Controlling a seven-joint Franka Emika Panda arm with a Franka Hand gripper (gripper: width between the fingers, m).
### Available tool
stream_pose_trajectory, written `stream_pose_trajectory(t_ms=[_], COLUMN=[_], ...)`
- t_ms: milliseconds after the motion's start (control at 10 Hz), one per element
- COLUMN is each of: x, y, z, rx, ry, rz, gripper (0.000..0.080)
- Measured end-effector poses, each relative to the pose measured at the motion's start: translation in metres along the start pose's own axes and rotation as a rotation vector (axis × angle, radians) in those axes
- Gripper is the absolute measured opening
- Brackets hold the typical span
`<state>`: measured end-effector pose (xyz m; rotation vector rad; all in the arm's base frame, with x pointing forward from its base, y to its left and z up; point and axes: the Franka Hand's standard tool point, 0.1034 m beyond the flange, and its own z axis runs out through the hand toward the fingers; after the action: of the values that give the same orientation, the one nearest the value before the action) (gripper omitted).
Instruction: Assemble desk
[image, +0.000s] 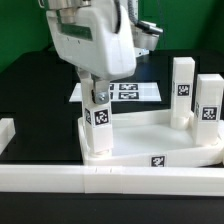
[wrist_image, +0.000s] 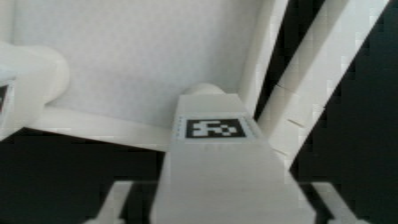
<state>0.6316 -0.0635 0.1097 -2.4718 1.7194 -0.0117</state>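
Gripping 1 white leg (image: 99, 120) upright, the gripper (image: 96, 98) has its jaws partly closed on the leg's top. The leg's long axis runs vertical, its foot at the desk panel (image: 150, 140) corner nearest the exterior view's left; 2 legs already stand opposite.

Robotics lab/test rig: matte black worktop (image: 30, 85) w/ long white plastic border rails (image: 60, 180), flat white marker board (image: 128, 93) w/ printed tags, white robot arm (image: 90, 40), green backdrop.
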Motion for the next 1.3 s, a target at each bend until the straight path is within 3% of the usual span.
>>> stream_pose_trajectory(t_ms=[100,200,300,400,500,1300], x=[0.0000,0.0001,-0.0005,-0.0030,-0.0028,0.0009], y=[0.0001,0.0002,0.0004,0.0003,0.0001,0.0035], z=[0.0001,0.0001,0.0001,-0.0005,-0.0007,-0.0001], rx=[0.000,0.000,-0.004,-0.020,-0.023,-0.036], ry=[0.000,0.000,-0.003,-0.006,-0.003,-0.008], rz=[0.003,-0.049,-0.072,-0.102,-0.249,-1.031], gripper=[0.0319,0.0454,0.0454,0.0609,0.0637,0.0648])
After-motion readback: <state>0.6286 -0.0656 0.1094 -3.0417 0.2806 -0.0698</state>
